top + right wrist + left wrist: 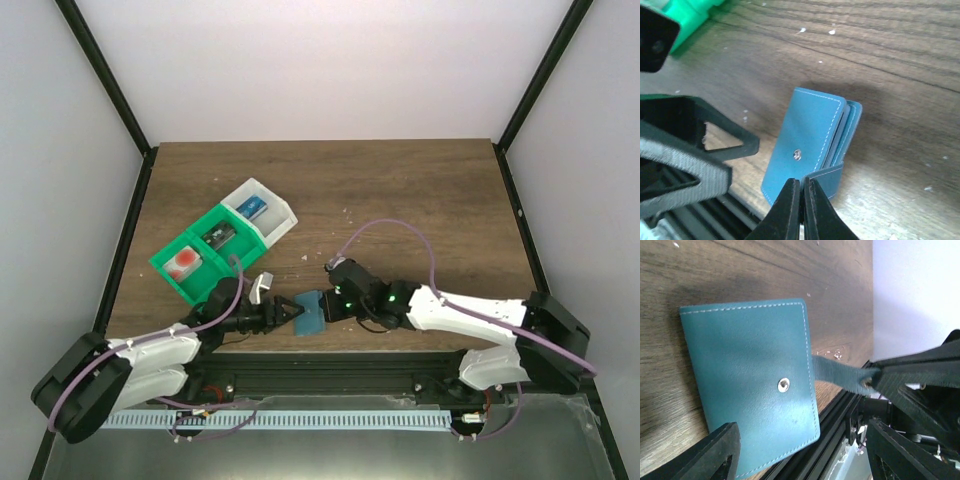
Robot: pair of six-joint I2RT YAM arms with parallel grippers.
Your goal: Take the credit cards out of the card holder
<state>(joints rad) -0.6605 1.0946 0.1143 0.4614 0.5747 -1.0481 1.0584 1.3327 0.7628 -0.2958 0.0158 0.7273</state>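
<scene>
The blue-teal card holder (310,312) lies folded by the table's front edge, snap stud up (783,385). My right gripper (801,182) is shut on its strap (829,176), which stretches away from the holder's side (837,372). Paler inner pockets show at the holder's open edge (840,132); any credit cards inside are hidden. My left gripper (801,432) is open, its fingers either side of the holder's near end and apart from it. One white thing with a red spot (183,261) lies in the green tray.
A green-and-white compartment tray (262,232) stands at the back left, with a blue thing (252,207) and a dark thing (218,236) in its bins. The black rail (330,372) runs along the table's front edge just below the holder.
</scene>
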